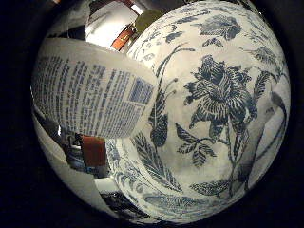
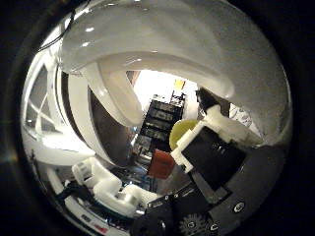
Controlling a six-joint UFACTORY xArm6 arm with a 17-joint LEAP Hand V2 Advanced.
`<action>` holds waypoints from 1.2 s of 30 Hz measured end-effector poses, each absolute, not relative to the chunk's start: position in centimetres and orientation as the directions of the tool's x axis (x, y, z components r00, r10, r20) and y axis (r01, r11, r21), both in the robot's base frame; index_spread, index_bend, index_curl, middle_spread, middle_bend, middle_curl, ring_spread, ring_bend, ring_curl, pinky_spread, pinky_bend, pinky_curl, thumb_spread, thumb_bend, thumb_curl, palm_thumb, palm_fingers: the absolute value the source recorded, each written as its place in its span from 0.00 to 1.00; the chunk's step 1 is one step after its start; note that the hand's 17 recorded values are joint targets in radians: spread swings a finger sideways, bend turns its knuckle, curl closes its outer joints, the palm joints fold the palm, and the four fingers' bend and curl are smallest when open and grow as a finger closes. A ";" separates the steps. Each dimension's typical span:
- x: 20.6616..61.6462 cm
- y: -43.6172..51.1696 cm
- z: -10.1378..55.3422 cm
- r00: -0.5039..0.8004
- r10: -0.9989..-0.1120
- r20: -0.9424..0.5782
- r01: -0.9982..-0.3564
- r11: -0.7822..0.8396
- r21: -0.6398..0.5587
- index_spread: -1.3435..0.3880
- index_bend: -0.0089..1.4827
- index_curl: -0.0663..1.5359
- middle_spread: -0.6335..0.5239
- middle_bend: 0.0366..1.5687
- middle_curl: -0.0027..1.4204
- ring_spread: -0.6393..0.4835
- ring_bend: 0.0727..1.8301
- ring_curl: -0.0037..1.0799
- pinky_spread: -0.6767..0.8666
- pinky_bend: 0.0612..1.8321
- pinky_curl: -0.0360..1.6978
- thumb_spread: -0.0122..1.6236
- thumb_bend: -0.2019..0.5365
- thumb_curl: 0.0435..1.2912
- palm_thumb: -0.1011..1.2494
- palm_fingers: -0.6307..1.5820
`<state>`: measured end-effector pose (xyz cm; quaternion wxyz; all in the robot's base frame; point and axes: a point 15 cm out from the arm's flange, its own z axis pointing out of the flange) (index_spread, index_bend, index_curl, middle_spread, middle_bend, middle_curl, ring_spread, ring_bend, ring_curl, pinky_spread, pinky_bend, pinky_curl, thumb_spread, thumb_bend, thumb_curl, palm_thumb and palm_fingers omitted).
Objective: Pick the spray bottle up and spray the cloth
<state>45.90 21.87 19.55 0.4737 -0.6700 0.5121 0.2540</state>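
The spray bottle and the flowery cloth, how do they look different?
The spray bottle is a plain white rounded body with a label of small print; the cloth carries dark blue flowers and leaves. The bottle is close to the palm, in front; the cloth spreads out behind it. Both are white with bluish markings.

The right hand [image 2: 206, 162] is raised, its white-and-black fingers [image 2: 216, 125] curled — clamped around the spray bottle [image 2: 147, 39].

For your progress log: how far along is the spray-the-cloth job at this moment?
Done: the spray bottle fills the view close to the palm, and the hand's fingers curl around its white trigger head. In hand: holding it over the floral cloth. Left: spraying; no mist or wet patch shows.
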 end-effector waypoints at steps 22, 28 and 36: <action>45.0 16.3 20.0 0.369 -0.518 -0.772 -0.923 -0.103 -0.372 0.63 0.13 0.32 0.61 0.19 0.27 0.70 0.23 0.28 0.67 0.20 0.28 0.64 0.24 0.35 0.61 0.33; 44.8 15.8 22.2 0.401 -0.537 -0.742 -0.905 -0.111 -0.410 0.64 0.12 0.28 0.62 0.16 0.26 0.71 0.19 0.26 0.67 0.18 0.24 0.64 0.24 0.33 0.61 0.36; 41.6 13.6 23.3 0.395 -0.587 -0.707 -0.905 -0.114 -0.410 0.64 0.12 0.26 0.62 0.13 0.26 0.72 0.17 0.25 0.67 0.15 0.22 0.65 0.24 0.32 0.61 0.37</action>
